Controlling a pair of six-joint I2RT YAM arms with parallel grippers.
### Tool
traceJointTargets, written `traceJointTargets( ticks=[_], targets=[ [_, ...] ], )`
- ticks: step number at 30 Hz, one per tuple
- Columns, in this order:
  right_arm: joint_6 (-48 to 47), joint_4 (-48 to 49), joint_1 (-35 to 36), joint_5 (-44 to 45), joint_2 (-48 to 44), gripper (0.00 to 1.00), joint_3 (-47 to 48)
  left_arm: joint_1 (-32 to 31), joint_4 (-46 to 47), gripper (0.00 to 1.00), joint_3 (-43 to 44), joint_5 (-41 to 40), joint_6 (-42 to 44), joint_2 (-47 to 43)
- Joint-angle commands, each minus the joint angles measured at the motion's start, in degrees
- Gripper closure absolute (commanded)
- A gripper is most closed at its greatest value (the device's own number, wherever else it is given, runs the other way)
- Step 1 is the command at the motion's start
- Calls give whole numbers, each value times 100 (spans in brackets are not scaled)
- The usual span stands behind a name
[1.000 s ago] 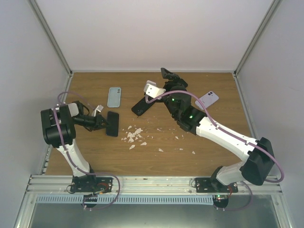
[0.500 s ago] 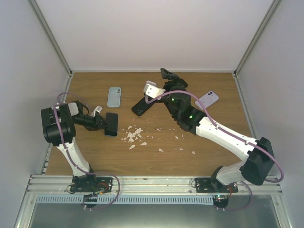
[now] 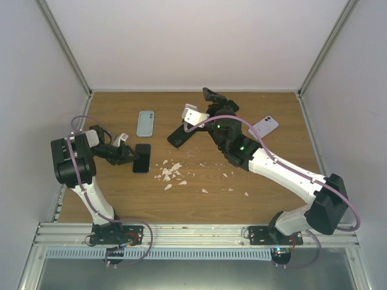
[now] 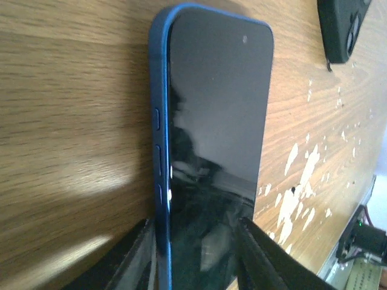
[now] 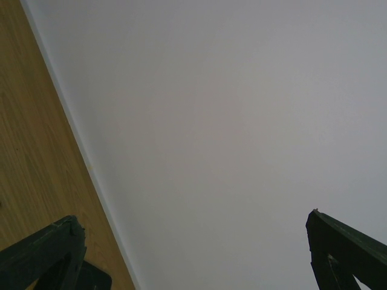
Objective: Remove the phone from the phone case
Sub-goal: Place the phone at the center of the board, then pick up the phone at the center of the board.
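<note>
The phone [image 3: 142,158], dark blue with a black screen, lies on the wooden table left of centre. In the left wrist view the phone [image 4: 211,121] runs up the frame with my left gripper [image 4: 196,226] opening at its near end, one finger on each long edge. In the top view my left gripper [image 3: 131,155] reaches it from the left. The empty black phone case [image 3: 181,134] lies apart, further back near the centre, and shows at the corner of the left wrist view [image 4: 343,27]. My right gripper [image 3: 208,92] is open and empty, raised near the back wall [image 5: 192,217].
A light blue phone [image 3: 145,123] lies at the back left and a lilac phone [image 3: 264,126] at the back right. White chips [image 3: 170,172] are scattered over the middle of the table. White walls close in the back and sides.
My left gripper has drawn the phone slightly to the left, and its wrist has turned. The right arm has hardly moved.
</note>
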Motion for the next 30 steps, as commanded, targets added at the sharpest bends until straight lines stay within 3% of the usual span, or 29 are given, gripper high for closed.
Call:
traceJointTargets(
  ticks=[1,6,15,20,30],
  targets=[
    [110,-17,-9,-13,47,0,169,161,609,58,-69,-1251,-122,-92],
    [119,-18,-8,-18,18,0,143,180,646,33,21,-1342,-141,-405],
    [70,6,-31,-31,-99,0,-58,30,560,9,437,-1150,-41,-911],
    [158,-99,-179,-101,-286,0,-292,-466,549,1,604,-1208,142,-1217],
    [512,-390,-646,-296,-663,0,-672,-2026,696,1,1077,-1727,275,-1284]
  ],
)
